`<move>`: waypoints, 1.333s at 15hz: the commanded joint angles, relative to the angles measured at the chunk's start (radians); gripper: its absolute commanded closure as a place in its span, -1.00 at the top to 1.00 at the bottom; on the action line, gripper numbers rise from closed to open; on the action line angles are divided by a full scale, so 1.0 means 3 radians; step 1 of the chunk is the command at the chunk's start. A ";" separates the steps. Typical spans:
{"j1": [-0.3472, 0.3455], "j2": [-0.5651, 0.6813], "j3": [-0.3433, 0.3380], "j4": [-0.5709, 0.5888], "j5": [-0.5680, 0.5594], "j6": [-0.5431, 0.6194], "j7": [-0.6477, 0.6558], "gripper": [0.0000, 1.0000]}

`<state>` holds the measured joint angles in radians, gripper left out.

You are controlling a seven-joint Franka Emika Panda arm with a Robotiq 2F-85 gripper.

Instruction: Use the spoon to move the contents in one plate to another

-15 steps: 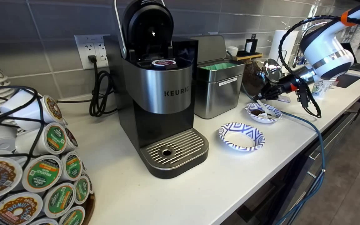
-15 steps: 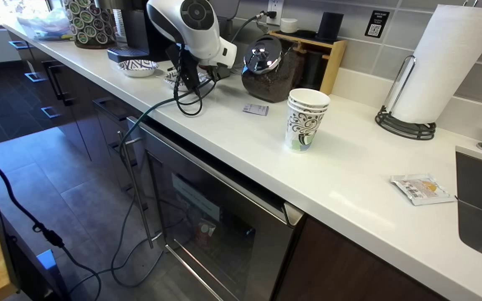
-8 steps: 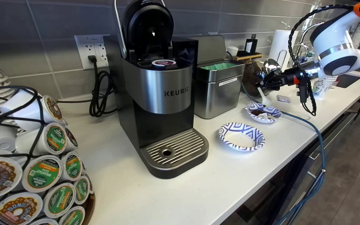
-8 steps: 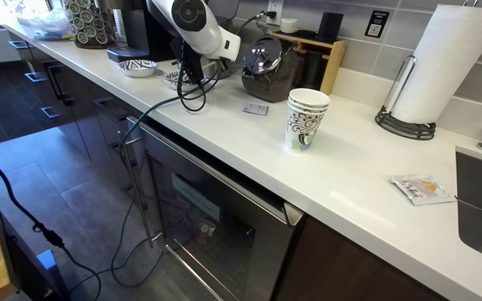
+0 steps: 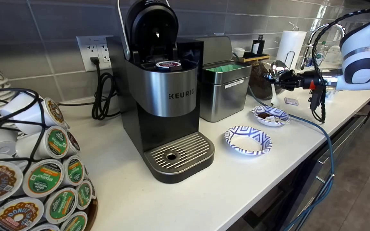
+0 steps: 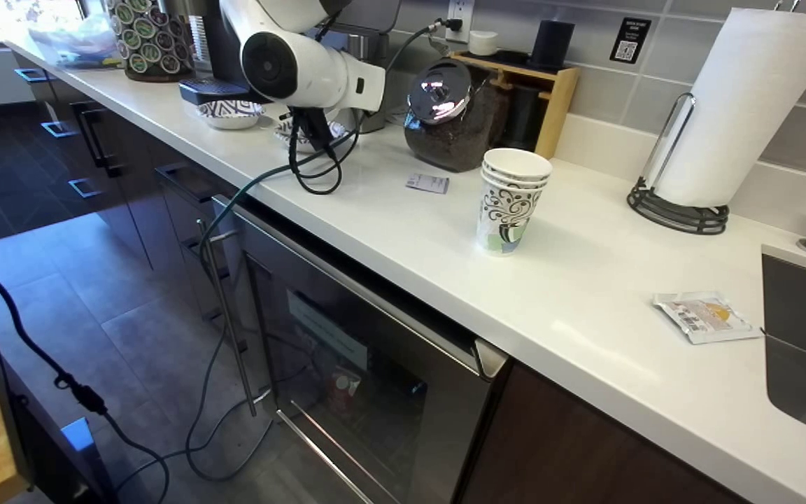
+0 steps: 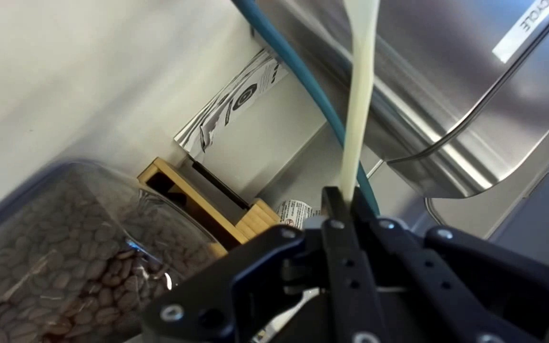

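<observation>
Spoon (image 7: pixel 360 90) was pinched in the hand (image 7: pixel 348 196); contents (image 5: pixel 264 115) lay in one plate (image 5: pixel 280 113), transfer to the other plate (image 5: pixel 246 143) apparently undone.

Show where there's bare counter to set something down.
Free: counter in front of the coffee maker, between pods and empty plate; also between cups and towel roll. Crowded: around bin, jar and loaded plate, where the gripper holds the spoon.

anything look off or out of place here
Yes: the Keurig coffee maker stands with its lid raised over a pod, and a blue cable trails past the loaded plate and off the counter, where it might snag.
</observation>
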<state>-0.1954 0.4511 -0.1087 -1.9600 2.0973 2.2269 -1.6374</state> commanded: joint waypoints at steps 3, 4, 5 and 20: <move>0.0246 -0.0125 -0.0148 -0.0429 0.0469 0.0032 -0.0931 -0.98; 0.0279 -0.0121 -0.0159 -0.0450 0.0537 0.0029 -0.1072 -0.98; 0.0310 -0.0122 -0.0169 -0.0466 0.0623 0.0023 -0.1207 -0.98; 0.0475 0.0077 -0.0124 -0.0342 0.0196 0.0207 -0.0665 -0.98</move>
<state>-0.0475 0.4395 -0.1538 -2.0685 2.2520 2.2979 -2.0008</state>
